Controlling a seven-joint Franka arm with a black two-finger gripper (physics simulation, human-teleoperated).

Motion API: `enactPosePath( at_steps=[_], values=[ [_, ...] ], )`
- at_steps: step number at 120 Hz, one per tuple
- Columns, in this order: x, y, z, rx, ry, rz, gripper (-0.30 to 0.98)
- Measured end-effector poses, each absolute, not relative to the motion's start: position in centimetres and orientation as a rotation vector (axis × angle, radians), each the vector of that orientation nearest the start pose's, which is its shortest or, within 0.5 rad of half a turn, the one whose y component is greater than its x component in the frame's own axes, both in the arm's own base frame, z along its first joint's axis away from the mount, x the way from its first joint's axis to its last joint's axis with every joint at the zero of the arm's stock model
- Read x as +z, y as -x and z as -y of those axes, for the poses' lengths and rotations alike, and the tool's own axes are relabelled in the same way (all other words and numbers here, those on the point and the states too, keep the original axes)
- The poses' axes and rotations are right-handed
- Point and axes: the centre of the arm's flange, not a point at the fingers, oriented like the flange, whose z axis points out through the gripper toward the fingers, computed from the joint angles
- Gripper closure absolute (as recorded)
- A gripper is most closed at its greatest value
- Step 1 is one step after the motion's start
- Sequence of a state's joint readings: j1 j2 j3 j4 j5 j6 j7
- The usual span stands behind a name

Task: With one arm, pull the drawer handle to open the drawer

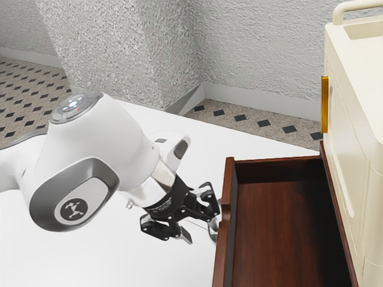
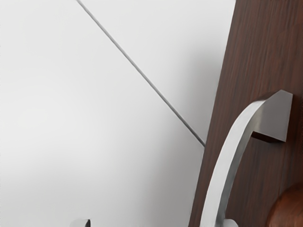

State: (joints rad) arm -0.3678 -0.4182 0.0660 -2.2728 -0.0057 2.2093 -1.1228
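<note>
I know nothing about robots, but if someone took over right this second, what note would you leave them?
Pincer: open, its two fingers well apart, not clamped on anything.
Handle: the curved metal bar on the front of the drawer, right by the pincer.
Done: the drawer stands out from the cream cabinet, open enough to look down into it.
Left: probably little, maybe just backing the pincer away without nudging the drawer shut. I can't tell whether the drawer would slide out further; if more is wanted, hook or grip the handle and pull.
</note>
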Motion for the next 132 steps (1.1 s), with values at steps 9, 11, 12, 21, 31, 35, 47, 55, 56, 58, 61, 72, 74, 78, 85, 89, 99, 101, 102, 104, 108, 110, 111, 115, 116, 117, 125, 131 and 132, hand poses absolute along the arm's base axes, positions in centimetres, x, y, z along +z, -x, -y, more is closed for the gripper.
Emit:
enactPosePath(
  at_steps=[9, 11, 12, 21, 31, 35, 47, 55, 56, 58, 61, 72, 74, 78, 85, 89, 99, 101, 102, 104, 108, 110, 111, 115, 116, 117, 125, 131, 132],
  values=[
    [55.8, -43.8, 13.3, -0.422, 3.091, 1.347, 0.39],
    [55.8, -43.8, 13.3, -0.424, 3.092, 1.347, 0.39],
    [55.8, -43.8, 13.3, -0.425, 3.092, 1.347, 0.39],
    [56.0, -43.7, 13.3, -0.435, 3.094, 1.341, 0.39],
    [56.5, -43.6, 13.3, -0.460, 3.093, 1.330, 0.38],
    [56.8, -43.6, 13.2, -0.473, 3.093, 1.323, 0.38],
    [58.5, -43.5, 13.4, -0.545, 3.097, 1.286, 0.38],
    [61.5, -43.6, 13.6, -0.627, 3.098, 1.270, 0.36],
    [62.4, -43.7, 13.5, -0.643, 3.098, 1.277, 0.36],
    [64.3, -44.1, 13.4, -0.674, 3.094, 1.299, 0.33],
    [67.4, -44.7, 13.0, -0.712, 3.081, 1.351, 0.29],
    [77.5, -45.9, 7.9, -0.723, 2.934, 1.693, 0.19],
    [78.2, -45.8, 6.7, -0.694, 2.892, 1.753, 0.18],
    [78.7, -45.6, 4.8, -0.622, 2.809, 1.850, 0.15],
    [77.1, -45.6, 1.1, -0.470, 2.646, 1.980, 0.11],
    [75.3, -46.1, -0.4, -0.381, 2.564, 2.024, 0.10],
    [71.6, -46.7, -1.8, -0.232, 2.444, 2.068, 0.07],
    [71.0, -46.7, -1.9, -0.214, 2.428, 2.077, 0.06],
    [70.8, -46.8, -2.0, -0.207, 2.420, 2.081, 0.06],
    [70.4, -46.8, -2.2, -0.193, 2.406, 2.092, 0.05],
    [69.8, -46.8, -3.0, -0.165, 2.377, 2.125, 0.05],
    [69.5, -46.8, -3.3, -0.153, 2.364, 2.143, 0.04],
    [69.5, -46.8, -3.5, -0.148, 2.358, 2.151, 0.04],
    [69.3, -46.7, -3.9, -0.136, 2.339, 2.176, 0.04],
    [69.2, -46.7, -3.9, -0.134, 2.336, 2.180, 0.03],
    [69.2, -46.7, -3.9, -0.132, 2.334, 2.184, 0.03],
    [69.4, -46.5, -3.6, -0.129, 2.321, 2.207, 0.02],
    [69.4, -46.4, -3.5, -0.127, 2.311, 2.223, 0.02],
    [69.5, -46.4, -3.4, -0.127, 2.310, 2.225, 0.02]
  ],
)
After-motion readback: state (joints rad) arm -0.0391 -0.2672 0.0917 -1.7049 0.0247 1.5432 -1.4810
